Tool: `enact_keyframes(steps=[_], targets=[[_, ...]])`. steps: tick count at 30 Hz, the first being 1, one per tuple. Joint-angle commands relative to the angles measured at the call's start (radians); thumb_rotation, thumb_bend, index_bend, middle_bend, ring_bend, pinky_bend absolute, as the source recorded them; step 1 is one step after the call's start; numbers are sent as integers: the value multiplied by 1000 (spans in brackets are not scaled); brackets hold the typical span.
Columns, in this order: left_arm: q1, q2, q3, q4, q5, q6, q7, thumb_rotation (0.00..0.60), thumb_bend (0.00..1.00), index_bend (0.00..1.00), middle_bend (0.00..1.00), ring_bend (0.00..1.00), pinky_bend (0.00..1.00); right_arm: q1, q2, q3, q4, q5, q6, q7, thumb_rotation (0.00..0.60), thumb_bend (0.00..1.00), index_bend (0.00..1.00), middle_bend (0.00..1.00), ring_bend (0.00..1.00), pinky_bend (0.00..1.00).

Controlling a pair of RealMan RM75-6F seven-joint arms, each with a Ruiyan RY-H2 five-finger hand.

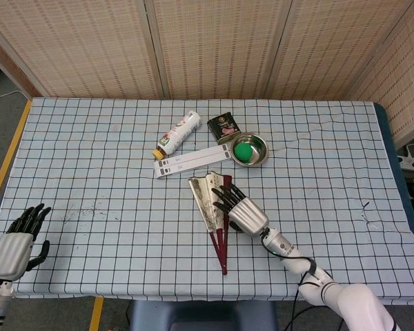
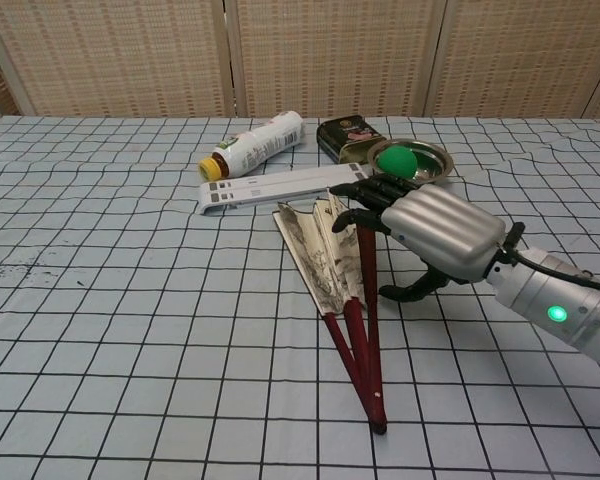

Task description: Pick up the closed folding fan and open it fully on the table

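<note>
Fingers [image 2: 365, 192] of right hand [image 2: 435, 232] extended, flat on red-ribbed paper folding fan [image 2: 325, 262], gripping nothing | fan under fingertips, partly spread | step: opening | next, probably: sweep ribs wider | left hand [image 1: 12, 241] idle, open

Evenly and brightly lit from above, with soft diffuse light and no harsh glare on the checked tablecloth [image 1: 90, 158]. Only faint, short shadows under the right hand [image 2: 430, 235] and the folding fan [image 2: 330, 270] in the chest view, plus a mild sheen on the hand's metal back and the steel bowl [image 1: 251, 149]. Sharp throughout, without motion blur; slightly bowed grid lines toward the chest view's edges.
</note>
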Motion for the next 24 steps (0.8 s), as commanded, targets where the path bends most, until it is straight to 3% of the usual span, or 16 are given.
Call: enact_keyframes(steps=[1,16,21,24], targets=[[-1,-1,0,-1,1,-1,1,600,531,0,0,0,176,-11,5,-9,-5,0,-10,-5,600,175,375,0,0,0],[-7,-4,-2,3,-10,-14,10,600,531,0,0,0,177,19,-62,27,62,37,-62,-10,600,180,406,0,0,0],[-6,-3,-2,4,-10,-13,7,600,531,0,0,0,177,29,-86,26,91,43,-94,-15,600,313,463,0,0,0],[-6,-1,-1,1,-8,-12,8,600,531,0,0,0,177,36,-105,33,107,46,-84,-1,600,460,508,9,0,10]])
